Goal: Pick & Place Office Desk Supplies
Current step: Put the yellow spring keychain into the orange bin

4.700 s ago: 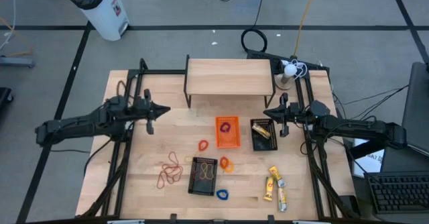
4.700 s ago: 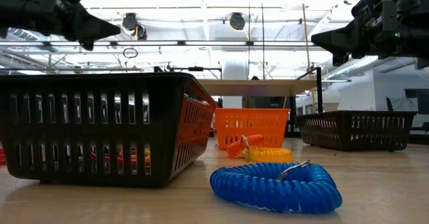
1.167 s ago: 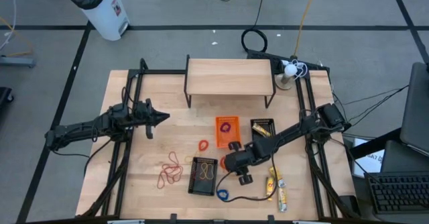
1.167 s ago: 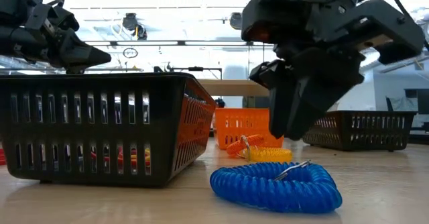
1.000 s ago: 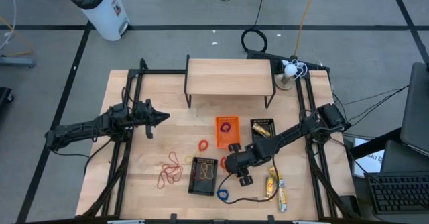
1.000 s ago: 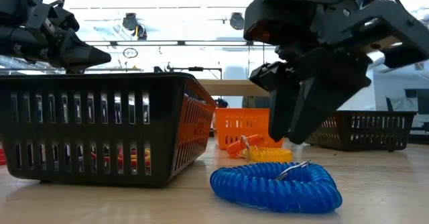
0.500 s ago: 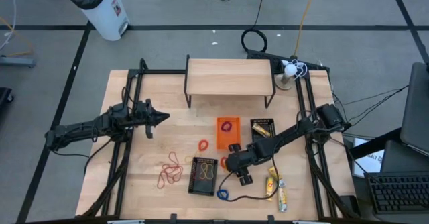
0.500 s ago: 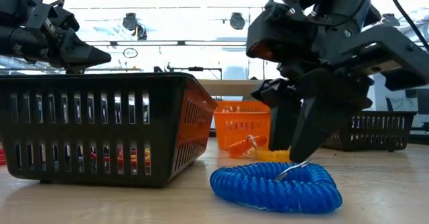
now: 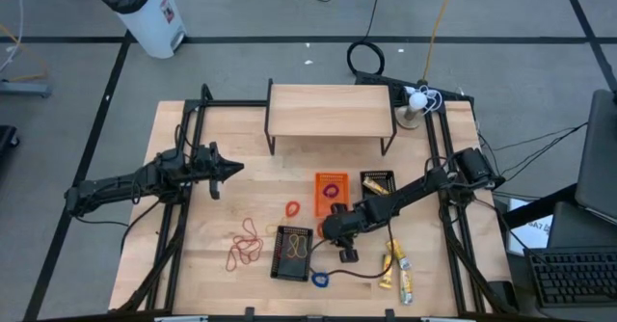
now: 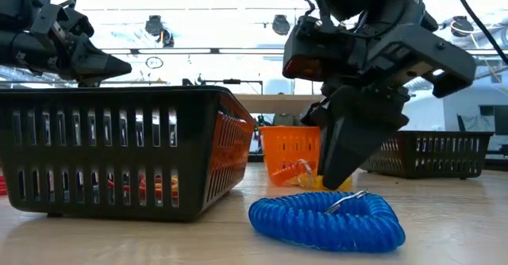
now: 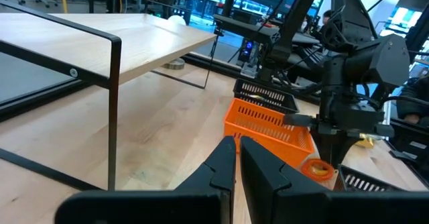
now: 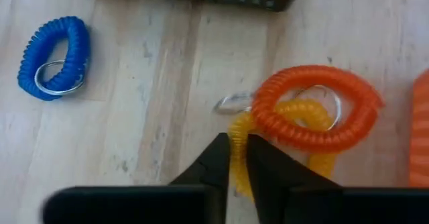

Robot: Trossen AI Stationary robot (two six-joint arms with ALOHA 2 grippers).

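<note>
My right gripper (image 12: 238,160) is down at the table between the black basket and the orange basket, shut on a yellow coil ring (image 12: 295,120). An orange coil ring (image 12: 315,110) lies over the yellow one. A blue coil ring (image 10: 325,221) rests flat on the table nearer the near edge. A red ring (image 9: 292,208), rubber-band loops (image 9: 246,245) and yellow packets (image 9: 395,264) lie loose on the wood. A purple ring (image 9: 334,187) sits in the orange basket. My left gripper (image 9: 236,168) hovers shut over the table's left half. My right gripper pinches the yellow coil ring's near strand (image 12: 238,133) between its two fingers (image 12: 214,158). It comes from above, pointing down. The ring still lies on the table, with the orange coil ring over its far part.
A black basket (image 9: 292,253) holding rubber bands stands left of my right gripper. The orange basket (image 9: 331,206) and a second black basket (image 9: 378,193) are beyond it. A wooden shelf (image 9: 331,110) spans the far edge. Bare wood lies under my left arm.
My right gripper has come down to the table, shifted well toward the near-left, and shut on the yellow coil ring. The orange coil ring has tipped up a little beside the fingers. My left arm has lowered a little and turned slightly.
</note>
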